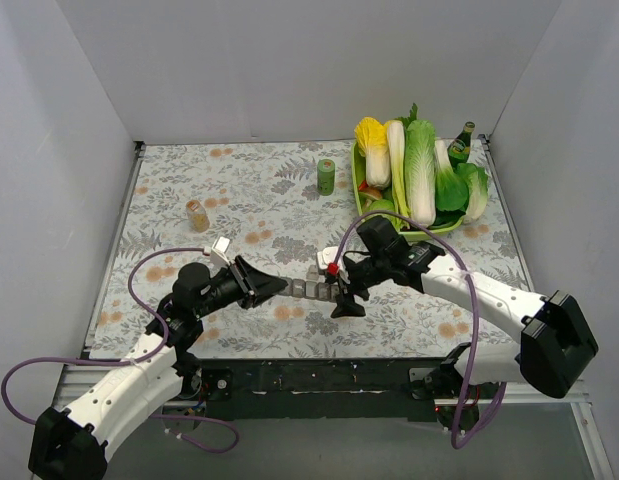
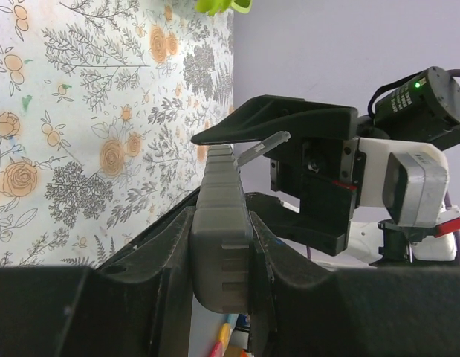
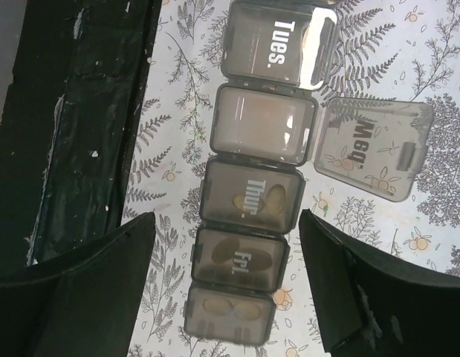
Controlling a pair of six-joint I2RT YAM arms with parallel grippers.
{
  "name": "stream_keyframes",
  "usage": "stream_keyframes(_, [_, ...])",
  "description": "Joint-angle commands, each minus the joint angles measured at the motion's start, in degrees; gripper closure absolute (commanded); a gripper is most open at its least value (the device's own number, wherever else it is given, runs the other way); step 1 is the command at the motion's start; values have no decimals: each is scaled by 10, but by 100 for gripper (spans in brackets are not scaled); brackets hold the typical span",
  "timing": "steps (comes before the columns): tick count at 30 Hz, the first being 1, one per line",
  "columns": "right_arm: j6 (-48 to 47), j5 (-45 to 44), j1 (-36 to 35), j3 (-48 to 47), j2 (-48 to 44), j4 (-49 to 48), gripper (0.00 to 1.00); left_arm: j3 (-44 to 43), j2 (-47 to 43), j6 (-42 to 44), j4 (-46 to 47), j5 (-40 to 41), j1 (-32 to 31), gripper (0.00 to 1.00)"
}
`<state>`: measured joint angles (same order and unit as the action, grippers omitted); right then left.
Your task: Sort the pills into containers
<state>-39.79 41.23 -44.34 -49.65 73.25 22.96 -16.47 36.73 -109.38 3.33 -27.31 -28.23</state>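
Observation:
The containers are one grey strip of joined compartments (image 1: 307, 290) held above the floral cloth between the arms. My left gripper (image 1: 272, 286) is shut on one end of the strip (image 2: 222, 238), and its fingers (image 2: 159, 260) press both sides. My right gripper (image 1: 341, 292) hovers over the strip's other half, open and empty (image 3: 230, 290). In the right wrist view the lids read Tues. (image 3: 282, 41), Thur. and Fri. The Wed lid (image 3: 371, 149) is flipped open beside its compartment (image 3: 263, 123). Tan pills (image 3: 268, 201) show through the Thur., Fri. and end lids.
A small bottle with tan contents (image 1: 197, 214) stands at the left. A small green cylinder (image 1: 326, 176) stands at the back centre. A green tray of vegetables (image 1: 361, 195) and a green bottle (image 1: 461, 143) fill the back right. White walls enclose the table.

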Motion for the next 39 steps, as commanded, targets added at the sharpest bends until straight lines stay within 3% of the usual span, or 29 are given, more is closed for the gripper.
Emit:
stream_keyframes(1, [23, -16, -13, -5, 12, -36, 17, 9, -7, -32, 41, 15, 0, 100])
stream_keyframes(14, [72, -31, -26, -42, 45, -48, 44, 22, -11, -49, 46, 32, 0, 100])
stream_keyframes(18, [78, -41, -26, -39, 44, -51, 59, 21, -15, -46, 42, 36, 0, 100])
stream_keyframes(21, [77, -46, -26, -29, 41, -54, 65, 18, -16, -44, 33, 41, 0, 99])
stream_keyframes(25, [74, -57, -25, -18, 36, -61, 69, 14, -19, -41, 12, 53, 0, 69])
stream_keyframes(26, [73, -59, -22, -17, 35, -63, 69, 13, -24, -40, 7, 56, 0, 58])
stream_keyframes(27, [72, -62, -19, -15, 34, -64, 70, 8, -25, -36, 1, 60, 0, 35])
stream_keyframes(30, [75, -70, -7, -5, 34, -76, 70, -14, -31, -22, -30, 78, 0, 8])
stream_keyframes(35, [74, -134, 5, 24, 38, -109, 70, -95, -31, 83, -213, 163, 0, 2])
stream_keyframes(39, [59, -228, 5, 32, 72, -121, 69, -176, -31, 177, -340, 298, 0, 2])
